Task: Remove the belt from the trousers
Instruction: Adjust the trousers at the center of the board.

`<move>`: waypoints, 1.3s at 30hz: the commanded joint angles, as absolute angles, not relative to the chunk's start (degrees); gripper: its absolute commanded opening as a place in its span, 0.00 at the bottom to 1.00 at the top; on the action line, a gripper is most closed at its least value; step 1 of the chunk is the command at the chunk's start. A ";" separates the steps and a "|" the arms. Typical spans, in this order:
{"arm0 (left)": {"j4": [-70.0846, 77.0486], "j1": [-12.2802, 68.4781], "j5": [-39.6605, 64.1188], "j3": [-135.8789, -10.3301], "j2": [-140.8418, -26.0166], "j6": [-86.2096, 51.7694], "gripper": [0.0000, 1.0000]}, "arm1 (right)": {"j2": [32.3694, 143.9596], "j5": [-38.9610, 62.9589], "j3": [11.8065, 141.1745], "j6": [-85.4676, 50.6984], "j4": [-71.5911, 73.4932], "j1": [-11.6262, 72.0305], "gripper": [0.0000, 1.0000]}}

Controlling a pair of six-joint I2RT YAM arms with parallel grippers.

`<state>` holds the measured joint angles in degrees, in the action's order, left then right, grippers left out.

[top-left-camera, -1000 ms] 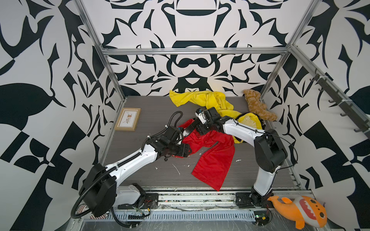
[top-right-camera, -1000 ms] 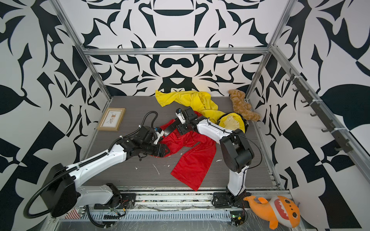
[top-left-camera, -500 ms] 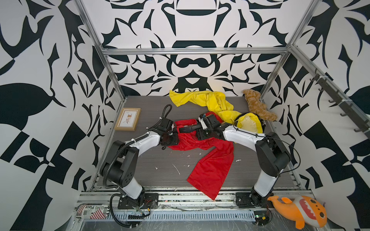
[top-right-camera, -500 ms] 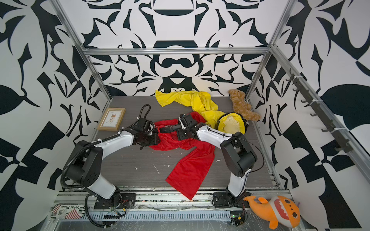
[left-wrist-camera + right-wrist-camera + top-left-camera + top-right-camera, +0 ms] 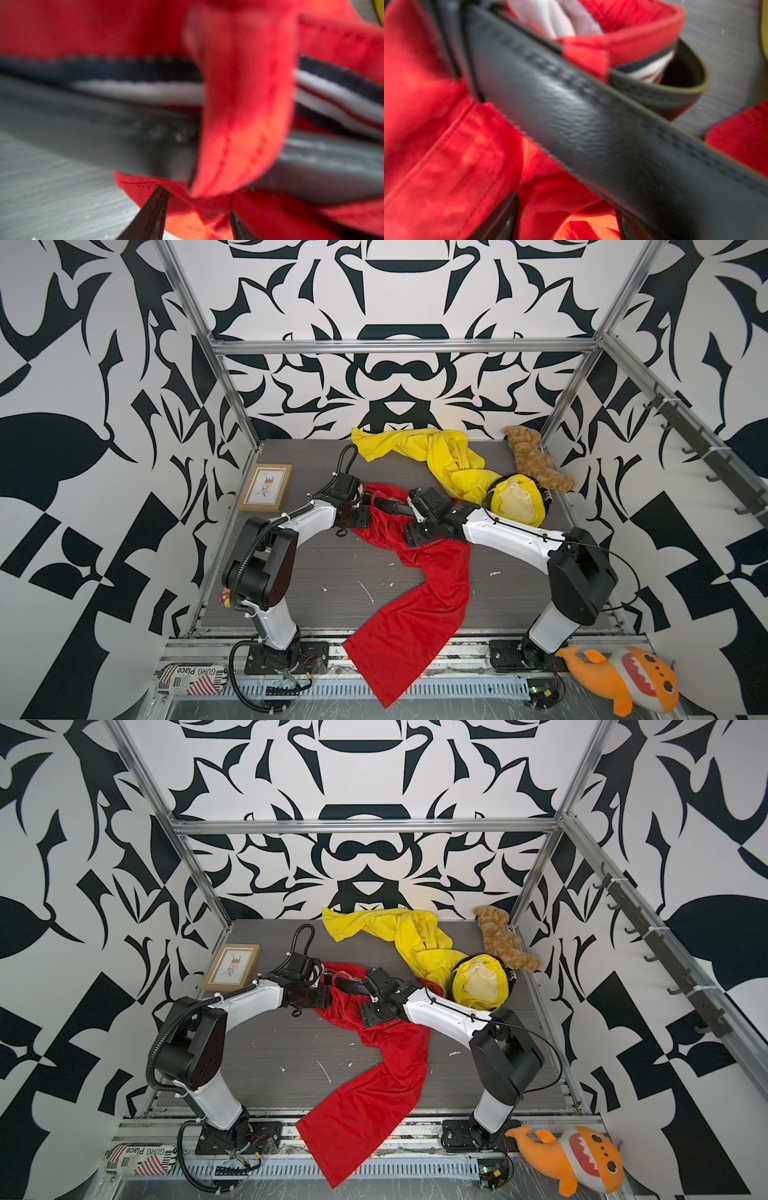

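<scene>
Sprawling across the middle of the tabletop (image 5: 324, 568), the red trousers (image 5: 419, 614) are lying with their waistband toward the rear edge and one leg trailing over the front edge. A black belt (image 5: 388, 506) is running along that waistband between the two arms. In the left wrist view it is passing under a red belt loop (image 5: 239, 114), beside the striped trim (image 5: 332, 95).

The left gripper (image 5: 196, 201) is sitting at the waistband's left end, its claw partly apart with red cloth bunching between. I cannot tell whether it is pinching.

The right gripper (image 5: 566, 205) is standing wide apart over red cloth, with the belt crossing above one finger, unclamped.

The yellow trousers (image 5: 436, 452) are lying along the rear edge, reaching toward the teddy bear (image 5: 536, 460) in the right rear corner.
</scene>
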<state>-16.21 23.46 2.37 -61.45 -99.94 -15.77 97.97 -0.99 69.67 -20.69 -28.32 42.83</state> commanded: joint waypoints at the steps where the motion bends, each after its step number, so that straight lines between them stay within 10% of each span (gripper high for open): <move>1: -11.32 23.11 1.34 -63.39 -101.61 -13.29 0.54 | 105.95 1.57 75.21 -15.62 -32.00 42.16 0.75; 7: -11.86 21.43 2.48 -71.78 -106.39 -11.63 0.60 | 121.46 -0.50 85.96 -21.71 -21.28 40.82 0.70; 14: -14.22 21.64 1.48 -68.93 -97.72 -12.05 0.91 | 133.63 -3.81 102.68 -25.04 -21.93 36.57 0.69; 21: -20.51 30.59 -1.09 -54.60 -81.00 -18.40 0.94 | 136.08 -1.39 108.33 -23.86 -23.43 34.46 0.69; 30: -21.45 38.86 13.30 -40.79 -80.39 -33.66 0.73 | 129.03 1.29 99.32 -21.21 -23.74 34.19 0.68; 39: -25.77 31.29 2.38 -45.35 -90.97 -32.00 0.50 | 115.90 2.39 78.48 -19.62 -24.53 34.21 0.68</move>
<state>-22.41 34.41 8.73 -44.23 -87.72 -31.99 118.24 2.72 84.03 -21.12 -15.97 34.46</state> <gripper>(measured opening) 0.510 0.685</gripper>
